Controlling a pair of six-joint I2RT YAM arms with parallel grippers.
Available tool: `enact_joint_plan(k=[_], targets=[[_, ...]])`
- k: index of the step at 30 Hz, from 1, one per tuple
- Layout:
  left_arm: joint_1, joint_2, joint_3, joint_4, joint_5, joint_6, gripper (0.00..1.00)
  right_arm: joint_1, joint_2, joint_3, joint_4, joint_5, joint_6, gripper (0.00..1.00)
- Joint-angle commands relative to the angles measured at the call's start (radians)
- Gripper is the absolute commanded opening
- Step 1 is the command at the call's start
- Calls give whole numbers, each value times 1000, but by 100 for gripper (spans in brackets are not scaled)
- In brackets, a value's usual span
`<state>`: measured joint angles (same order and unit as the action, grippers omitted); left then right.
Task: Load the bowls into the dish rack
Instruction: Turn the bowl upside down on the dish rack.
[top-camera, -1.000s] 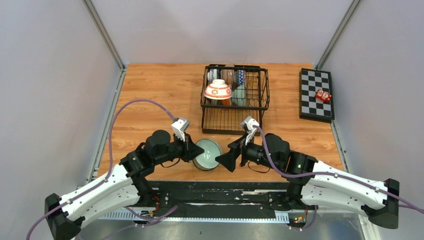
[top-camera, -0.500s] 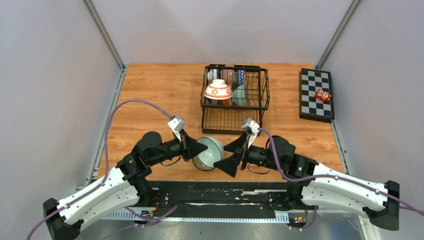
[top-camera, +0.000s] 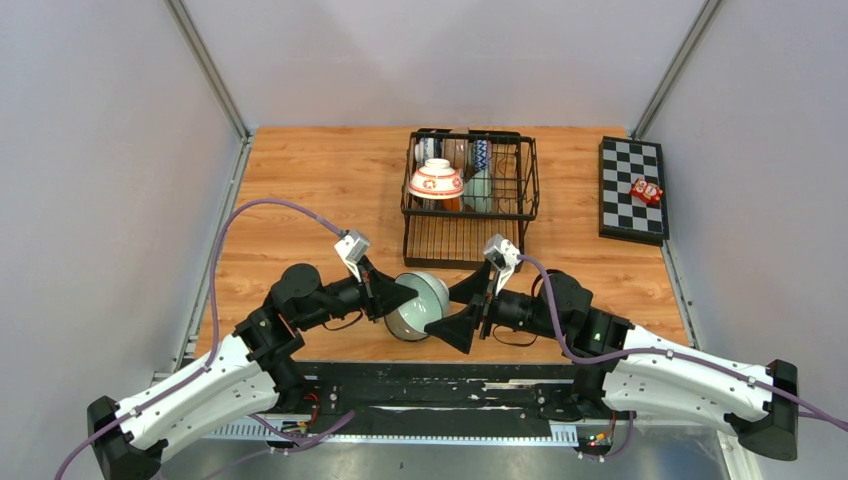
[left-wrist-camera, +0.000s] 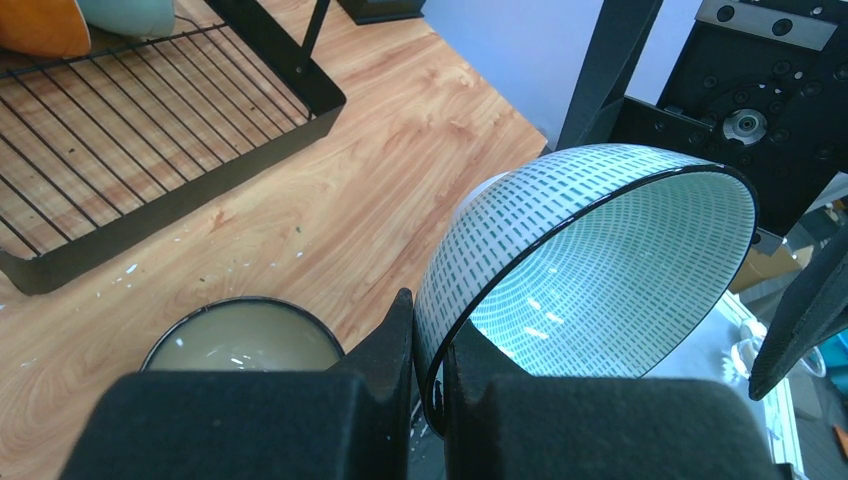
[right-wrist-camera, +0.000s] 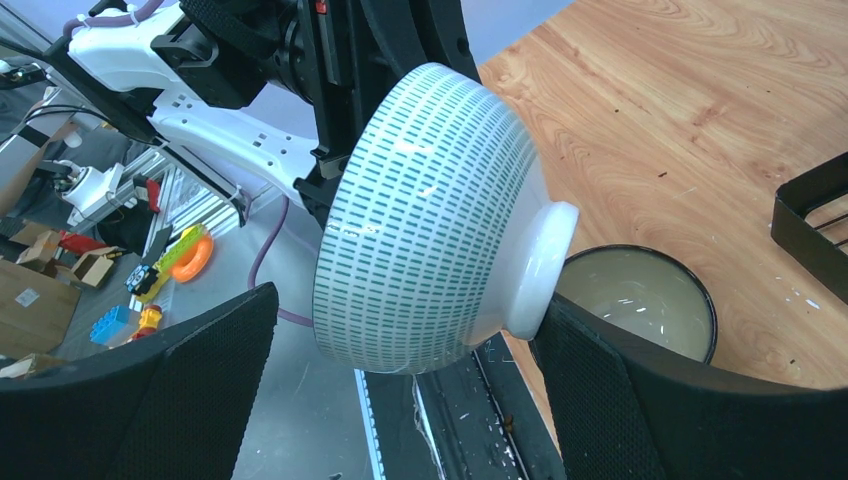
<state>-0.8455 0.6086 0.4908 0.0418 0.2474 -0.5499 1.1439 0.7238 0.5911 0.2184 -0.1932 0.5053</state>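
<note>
Nearest the bases, the left gripper (left-wrist-camera: 425, 350) is clamping the rim of a green-dashed bowl (left-wrist-camera: 600, 270), which is hanging tilted on its side above the table (top-camera: 320, 190). The right gripper (right-wrist-camera: 405, 310) is standing with jaws wide apart, straddling that bowl; whether it is touching, I cannot tell. Just beneath, a dark-rimmed cream bowl (right-wrist-camera: 635, 295) is sitting upright on the wood. Beyond, the dish rack (top-camera: 470, 240) is holding a red-patterned bowl (top-camera: 436, 180) among others, and a checkered board (top-camera: 632, 190) is lying far right.
</note>
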Motion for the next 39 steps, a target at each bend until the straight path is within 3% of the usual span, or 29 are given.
enact_joint_plan(k=[1, 8, 12, 13, 14, 15, 16, 23, 27, 31, 39], targets=[[8, 6, 22, 69, -10, -7, 0, -4, -6, 13, 53, -52, 10, 96], [9, 9, 23, 70, -34, -9, 0, -5, -8, 19, 52, -48, 6, 89], [9, 13, 20, 85, -20, -20, 0, -5, 3, 24, 53, -48, 1, 77], [9, 16, 19, 91, -14, -23, 0, -4, 8, 23, 54, -47, -1, 67], [9, 17, 19, 95, -6, -27, 0, -4, 13, 24, 58, -47, -1, 49], [9, 20, 21, 95, 1, -29, 0, -4, 18, 25, 63, -46, 0, 20], [9, 21, 21, 95, 6, -31, 0, -4, 20, 27, 64, -43, 2, 5], [9, 15, 26, 72, 7, -33, 1, -4, -4, 36, 57, 0, -11, 3], [10, 12, 35, 34, -20, -30, 27, -4, -23, 48, 30, 29, -31, 3], [9, 12, 52, -5, -39, -31, 43, -4, -43, 76, -27, 54, -61, 3], [10, 1, 78, -60, -65, -22, 60, -5, -66, 130, -115, 123, -116, 3]])
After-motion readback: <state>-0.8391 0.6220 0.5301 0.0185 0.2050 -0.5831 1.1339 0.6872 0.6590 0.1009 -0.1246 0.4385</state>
